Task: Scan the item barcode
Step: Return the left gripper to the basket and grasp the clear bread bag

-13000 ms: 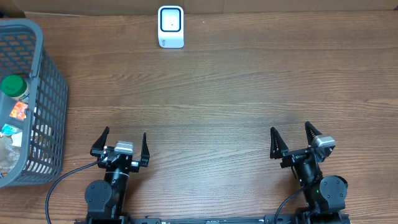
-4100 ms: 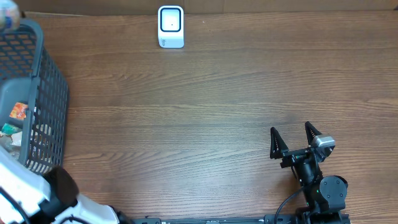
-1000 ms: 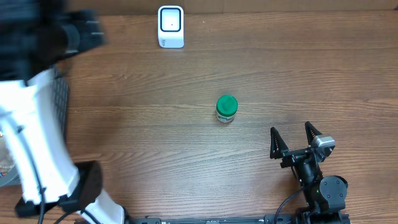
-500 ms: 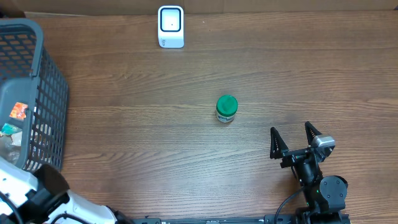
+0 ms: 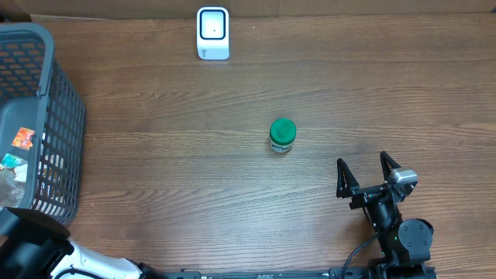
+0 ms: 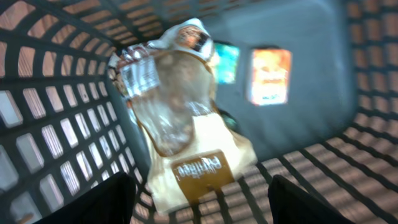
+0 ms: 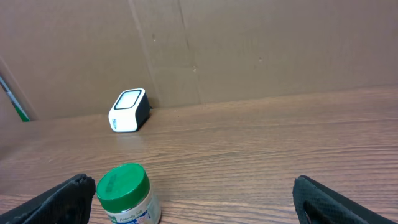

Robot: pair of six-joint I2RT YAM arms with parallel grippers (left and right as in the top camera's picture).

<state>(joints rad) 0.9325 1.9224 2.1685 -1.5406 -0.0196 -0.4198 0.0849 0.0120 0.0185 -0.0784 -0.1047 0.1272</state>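
A small jar with a green lid (image 5: 283,135) stands upright mid-table; the right wrist view has it low on the left (image 7: 127,194). The white barcode scanner (image 5: 212,33) sits at the far edge, against the cardboard wall (image 7: 129,111). My right gripper (image 5: 370,174) rests open near the front right, its fingers wide apart (image 7: 196,200), short of the jar. My left gripper (image 6: 202,194) hangs open over the grey basket (image 6: 56,112), above a clear bag with a brown label (image 6: 186,143), holding nothing. Only part of the left arm (image 5: 31,246) shows overhead.
The grey mesh basket (image 5: 46,124) fills the left edge of the table, with several packets at its bottom, among them an orange one (image 6: 270,76) and a teal one (image 6: 225,62). A brown cardboard wall (image 7: 249,43) closes the far side.
The left arm, which a second ago stretched over the basket's near side in the overhead view, now shows only in the bottom left corner. The jar and the right arm have not moved.
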